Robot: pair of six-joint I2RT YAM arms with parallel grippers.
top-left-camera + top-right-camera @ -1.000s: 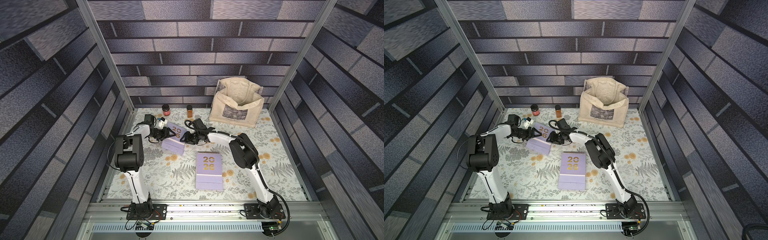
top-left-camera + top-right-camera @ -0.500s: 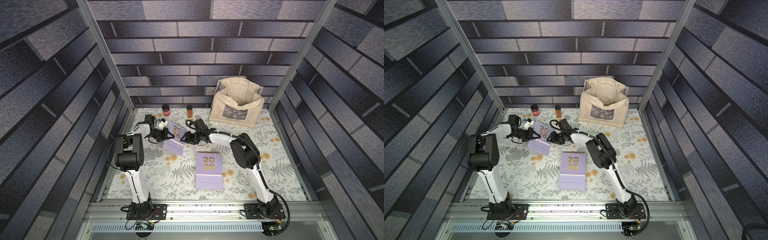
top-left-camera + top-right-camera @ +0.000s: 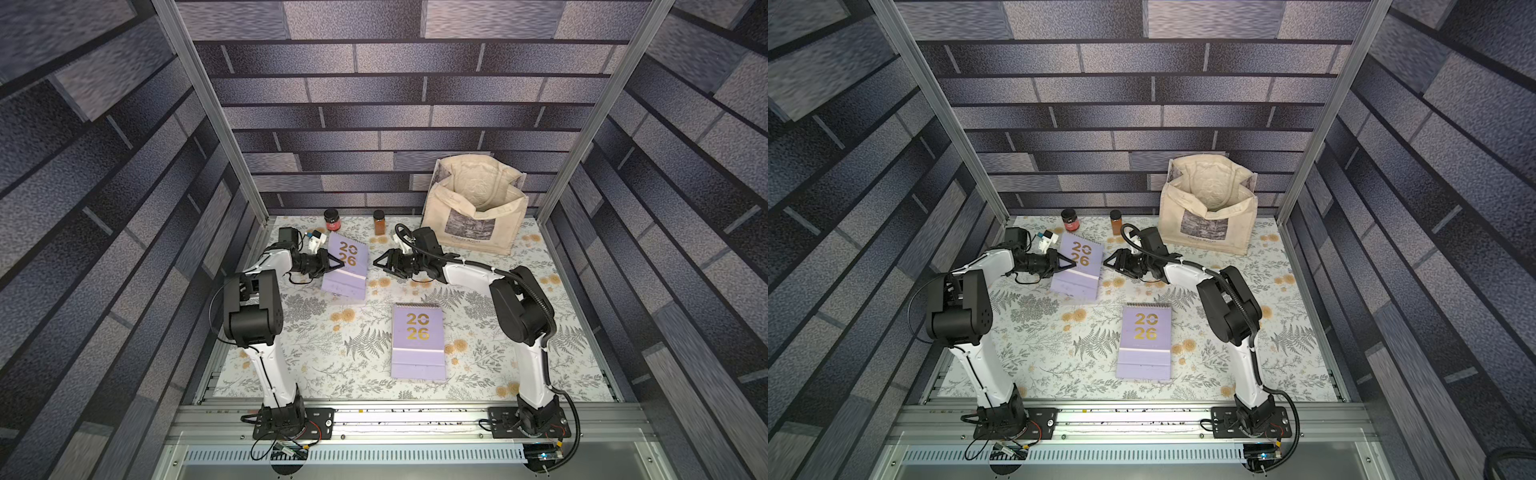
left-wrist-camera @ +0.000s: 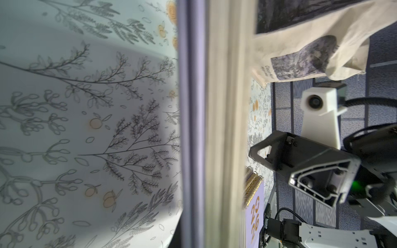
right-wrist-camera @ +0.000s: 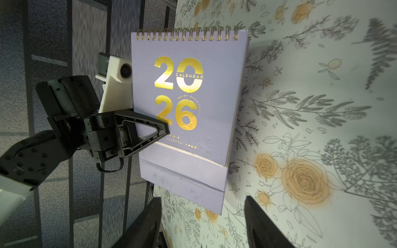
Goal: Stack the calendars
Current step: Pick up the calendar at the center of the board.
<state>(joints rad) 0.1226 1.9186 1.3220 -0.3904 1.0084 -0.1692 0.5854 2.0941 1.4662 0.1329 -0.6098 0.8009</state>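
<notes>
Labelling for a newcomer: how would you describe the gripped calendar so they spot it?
Find the cream tote bag at the back of the table, then the two small jars beside it. Just before them is a lilac calendar, clamped by the left gripper; its twin lies free mid-table.

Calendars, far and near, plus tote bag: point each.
far calendar (image 5: 189, 103), right wrist view, cover centre
near calendar (image 3: 419, 343), in a top view, cover centre
tote bag (image 3: 469, 226), in a top view, front print

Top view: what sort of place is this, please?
Probably a robot test cell, not a real room: aluminium frame posts, walls of printed brick pattern, and left arm and right arm bolted to a rail.
</notes>
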